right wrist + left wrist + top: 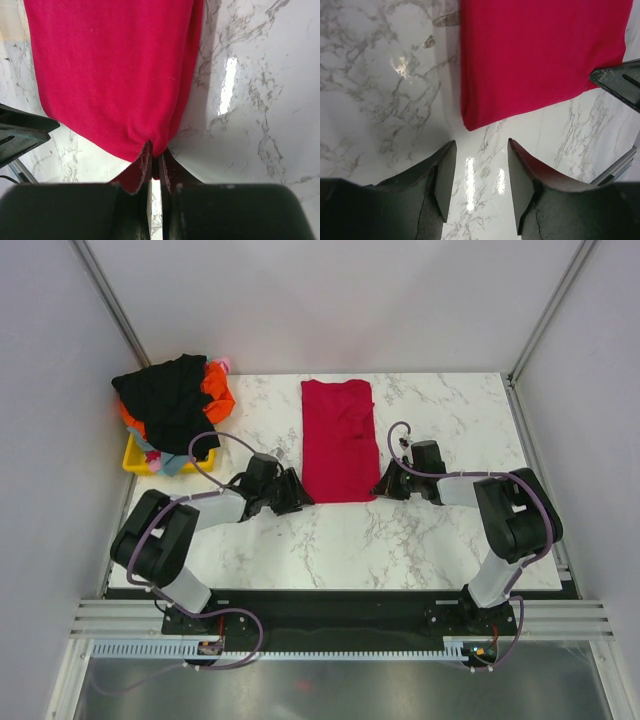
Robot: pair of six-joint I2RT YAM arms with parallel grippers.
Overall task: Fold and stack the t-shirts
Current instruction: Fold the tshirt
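Observation:
A crimson red t-shirt [338, 440] lies folded into a long strip on the marble table [440, 540], running from the back edge toward the arms. My right gripper [381, 485] is shut on its near right corner; in the right wrist view the red t-shirt [110, 70] is pinched between the tips of my right gripper [156, 156]. My left gripper [303, 500] is open just short of the near left corner, and in the left wrist view the red t-shirt [535, 55] ends a little beyond my left gripper [481, 146], with bare marble between the fingers. More t-shirts [175, 405], black and orange, are heaped at the back left.
The heap sits on a small yellow bin [135, 458] at the table's back left corner, with light blue cloth hanging over its side. White walls enclose the table on three sides. The right gripper's finger [620, 82] shows at the right edge of the left wrist view.

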